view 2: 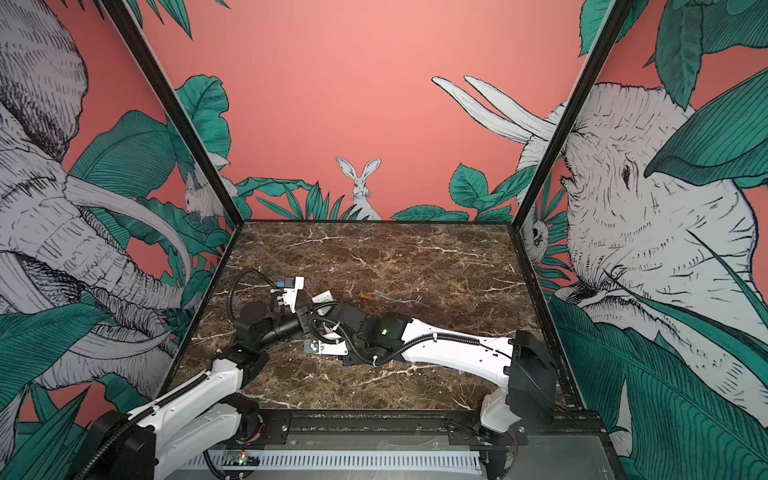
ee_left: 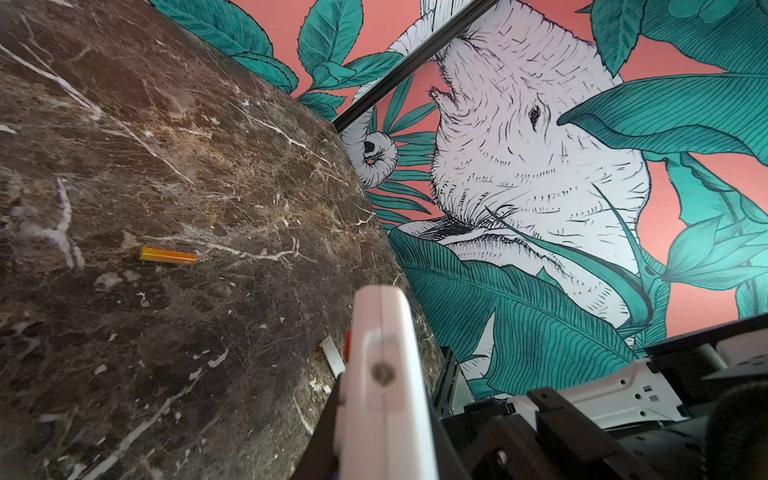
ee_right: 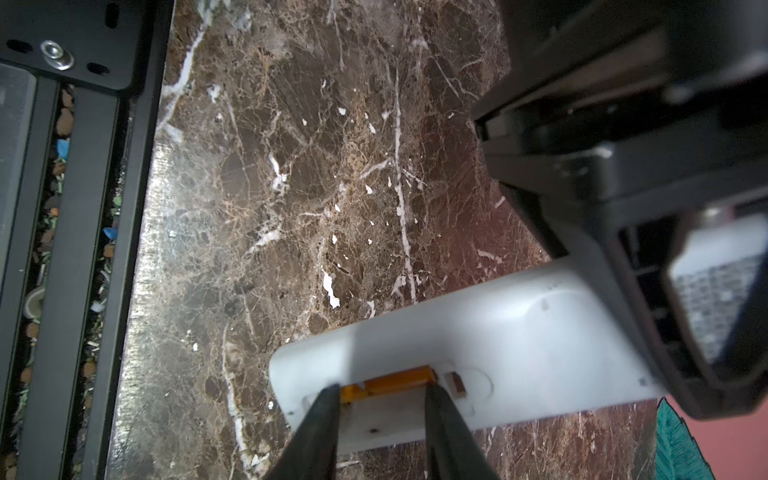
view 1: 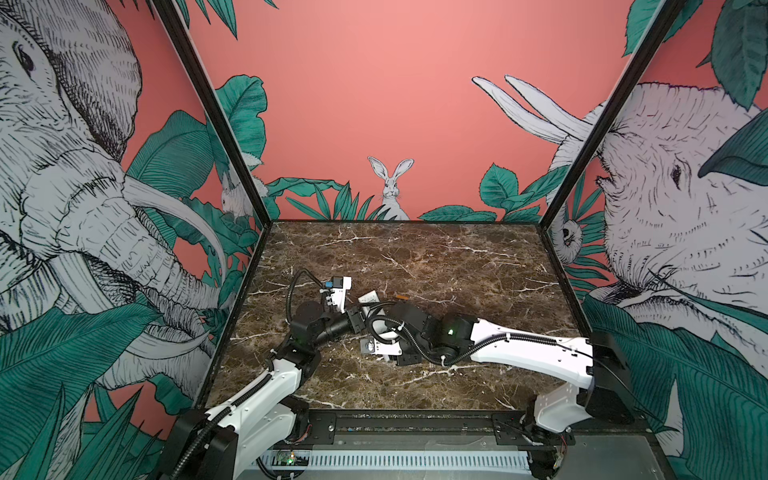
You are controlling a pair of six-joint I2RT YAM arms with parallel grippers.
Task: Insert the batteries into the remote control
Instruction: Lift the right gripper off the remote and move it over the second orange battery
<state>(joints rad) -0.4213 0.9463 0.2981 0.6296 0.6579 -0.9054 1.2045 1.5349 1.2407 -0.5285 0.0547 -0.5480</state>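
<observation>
Left end effector (ee_left: 384, 415): clenched on one end of the long slim white plastic remote control (ee_right: 519, 332). The remote is turned on edge, with its open back toward the right arm. It is held clear of the dark brown marble worktop (view 1: 457, 266).

In both top views the two arms meet near the middle of the worktop, slightly toward 8 o'clock of centre. They hide most of the remote there.

Right end effector (ee_right: 380, 390): released. Its two black fingers (ee_right: 320, 415) stand apart at the open battery bay in the remote's back.
- The seated battery (ee_right: 390, 380), a slim orange cylinder, lies lengthwise in the bay.
- One finger stands at each end of it.
- Cannot tell whether the fingertips touch it.

Loose battery (view 1: 402, 297): a second slim orange cylinder, lying flat on the bare worktop.
- In both top views it sits at about 2 o'clock from the left end effector, near but apart from both arms.
- The left wrist view shows it alone on the marble.
</observation>
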